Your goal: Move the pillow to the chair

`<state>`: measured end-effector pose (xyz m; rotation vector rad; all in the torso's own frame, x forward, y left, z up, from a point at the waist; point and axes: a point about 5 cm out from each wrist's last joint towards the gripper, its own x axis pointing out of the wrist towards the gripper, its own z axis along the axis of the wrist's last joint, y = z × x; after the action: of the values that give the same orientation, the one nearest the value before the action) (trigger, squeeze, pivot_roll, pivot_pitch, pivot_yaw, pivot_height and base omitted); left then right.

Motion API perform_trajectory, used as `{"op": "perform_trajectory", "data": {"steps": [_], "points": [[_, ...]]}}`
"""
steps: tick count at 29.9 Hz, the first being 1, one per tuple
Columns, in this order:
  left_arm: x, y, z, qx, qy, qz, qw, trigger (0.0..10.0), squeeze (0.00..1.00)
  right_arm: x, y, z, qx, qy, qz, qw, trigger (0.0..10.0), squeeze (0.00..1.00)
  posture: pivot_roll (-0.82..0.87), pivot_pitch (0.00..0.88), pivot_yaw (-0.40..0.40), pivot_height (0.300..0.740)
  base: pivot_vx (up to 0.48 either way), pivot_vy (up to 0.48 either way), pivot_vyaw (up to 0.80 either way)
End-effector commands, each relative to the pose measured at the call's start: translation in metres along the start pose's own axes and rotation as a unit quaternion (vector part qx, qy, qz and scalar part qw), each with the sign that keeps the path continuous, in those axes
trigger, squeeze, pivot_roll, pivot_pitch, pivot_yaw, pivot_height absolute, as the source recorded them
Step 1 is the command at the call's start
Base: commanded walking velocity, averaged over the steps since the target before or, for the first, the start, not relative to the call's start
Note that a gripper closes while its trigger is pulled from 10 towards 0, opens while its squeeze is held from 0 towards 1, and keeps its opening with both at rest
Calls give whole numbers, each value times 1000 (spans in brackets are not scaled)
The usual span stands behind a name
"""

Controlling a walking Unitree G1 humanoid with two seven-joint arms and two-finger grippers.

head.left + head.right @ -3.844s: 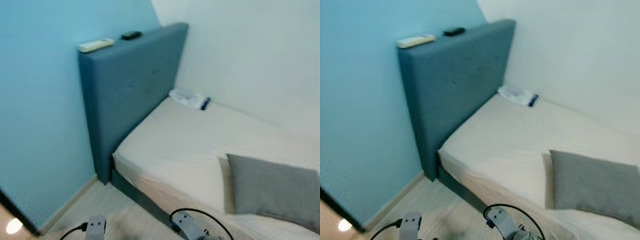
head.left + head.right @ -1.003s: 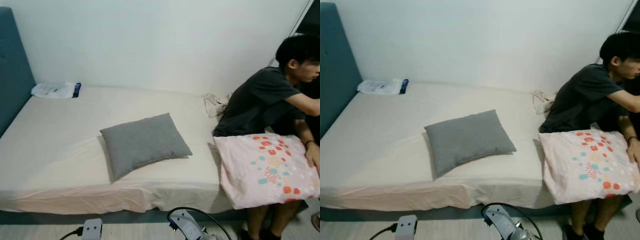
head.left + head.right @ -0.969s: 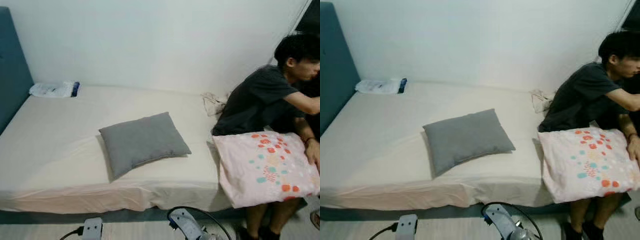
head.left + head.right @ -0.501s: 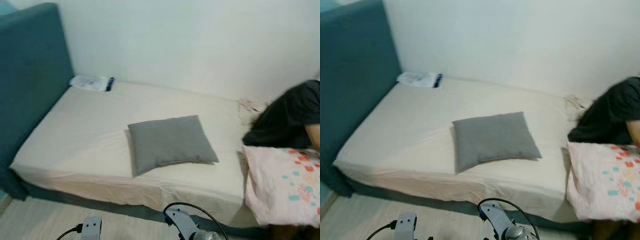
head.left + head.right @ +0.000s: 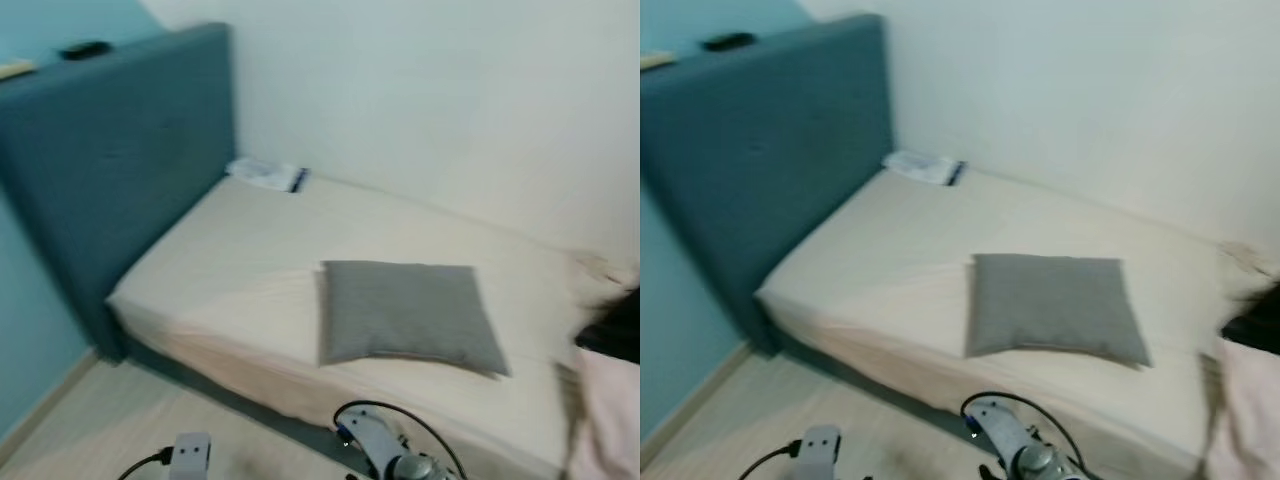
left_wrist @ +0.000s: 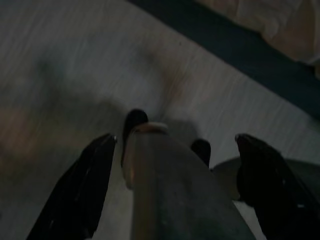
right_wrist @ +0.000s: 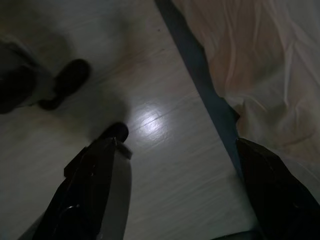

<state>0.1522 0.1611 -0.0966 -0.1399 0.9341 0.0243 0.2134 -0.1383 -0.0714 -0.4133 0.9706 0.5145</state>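
Note:
A grey square pillow [image 5: 405, 312] lies flat on the cream sheet of the bed [image 5: 230, 260], near its front edge. Both arms hang low in front of the bed, well short of the pillow: the left arm [image 5: 190, 452] and the right arm [image 5: 385, 455] show at the bottom of the eye views. In the left wrist view my left gripper [image 6: 176, 137] is open over the dim wooden floor. My right gripper [image 7: 176, 142] is open too, above the floor beside the bed's dark base [image 7: 200, 75].
A tall teal headboard [image 5: 110, 170] closes the bed's left end, with a dark remote [image 5: 83, 48] on top. A white packet [image 5: 265, 173] lies at the bed's head. A person's dark shirt [image 5: 615, 335] and a pink pillow [image 5: 610, 420] are at the right edge. Pale wood floor [image 5: 90, 430] runs before the bed.
The camera has swung left: the headboard has come into view and the person has slid to the right edge. The grey pillow lies where it was on the bed.

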Motion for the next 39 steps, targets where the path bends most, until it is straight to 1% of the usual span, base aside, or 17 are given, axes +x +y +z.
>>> {"op": "perform_trajectory", "data": {"steps": [1,5,11,21,26,30,39], "points": [[-1,-4,-7,10,17,-13,1000,10000,0,-1,-4,-1,2,8,-14,1000,10000,0,88,18,-137,740,0,-281,0],[-1,-5,-7,22,17,-19,999,10000,0,0,-2,-3,-7,15,-14,1000,10000,0,91,19,-139,740,0,-466,0],[-1,-5,-9,16,19,-17,1000,10000,0,0,-1,-5,-13,21,-17,1000,10000,0,96,20,-139,740,0,-471,0],[-3,2,-9,-17,11,5,1000,10000,0,1,2,-3,-17,23,-14,1000,10000,0,118,30,-152,740,0,0,0],[-2,12,0,-47,-16,25,998,10000,0,1,1,0,-14,19,-17,1000,10000,0,125,31,-155,740,0,0,0],[-2,15,4,-50,-29,29,998,10000,0,1,2,0,-7,16,-17,1000,10000,0,126,30,-155,740,0,0,0],[-2,15,9,-48,-42,24,998,10000,0,1,2,1,-3,15,-20,1000,10000,0,123,37,-151,740,382,0,0]]}}
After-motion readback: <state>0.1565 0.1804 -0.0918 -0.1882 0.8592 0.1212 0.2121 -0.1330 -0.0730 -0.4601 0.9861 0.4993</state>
